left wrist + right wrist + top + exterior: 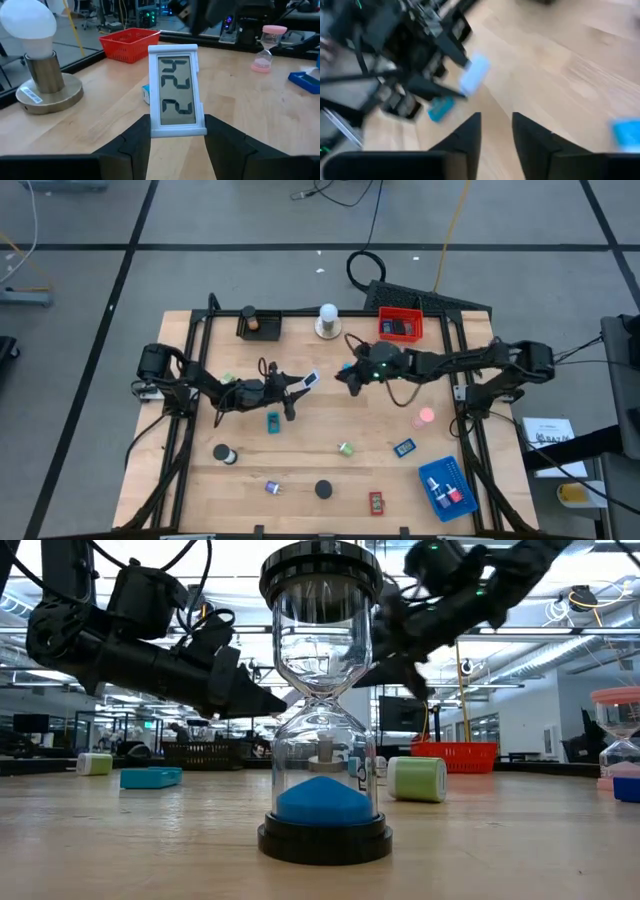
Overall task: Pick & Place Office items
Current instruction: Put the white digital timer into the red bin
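My left gripper is shut on a small white digital clock with a grey display, held above the table's middle. Just right of it hangs my right gripper, its fingers open with nothing between them, pointing at the clock. Other office items rest on the wood: a teal block, a black-and-white cylinder, a green roll, a blue rectangle, a pink hourglass, a purple clip, a red rectangle and a blue-sand hourglass. My left gripper pinches the clock's lower end between its two fingers, one on each narrow side. The fingers come nearly level from the table's left and lie along the clock. The clock sticks out past the fingertips, display facing the wrist camera, lifted clear of the table.
A red tray with items stands at the far right, a black tray at the far left, a blue tray at the near right. A white knob on a round base stands at the far edge.
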{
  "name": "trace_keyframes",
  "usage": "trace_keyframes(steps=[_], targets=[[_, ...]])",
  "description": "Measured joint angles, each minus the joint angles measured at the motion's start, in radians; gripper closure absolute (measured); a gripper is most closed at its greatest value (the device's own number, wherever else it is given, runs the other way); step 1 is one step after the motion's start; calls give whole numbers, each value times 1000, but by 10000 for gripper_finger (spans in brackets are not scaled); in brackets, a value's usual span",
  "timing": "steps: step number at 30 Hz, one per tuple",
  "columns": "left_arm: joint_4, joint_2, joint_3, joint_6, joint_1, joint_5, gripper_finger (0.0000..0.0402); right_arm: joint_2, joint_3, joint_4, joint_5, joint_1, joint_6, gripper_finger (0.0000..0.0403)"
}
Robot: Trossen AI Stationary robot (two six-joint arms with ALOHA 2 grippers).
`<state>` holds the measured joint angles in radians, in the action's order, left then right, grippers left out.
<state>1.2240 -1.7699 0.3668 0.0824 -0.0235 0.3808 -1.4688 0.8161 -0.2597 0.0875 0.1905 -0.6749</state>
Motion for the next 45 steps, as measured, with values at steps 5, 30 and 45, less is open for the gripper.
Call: trace_keyframes(steps=[5, 30, 45], targets=[[-11, 0, 4, -29, -26, 47, 241, -91, 47, 9, 55, 0, -64, 243], [-206, -1, 119, -90, -78, 128, 238, -251, 138, -144, 173, 16, -124, 239], [-203, 0, 119, -41, -75, 134, 207, -248, 137, -138, 180, 29, -79, 331]])
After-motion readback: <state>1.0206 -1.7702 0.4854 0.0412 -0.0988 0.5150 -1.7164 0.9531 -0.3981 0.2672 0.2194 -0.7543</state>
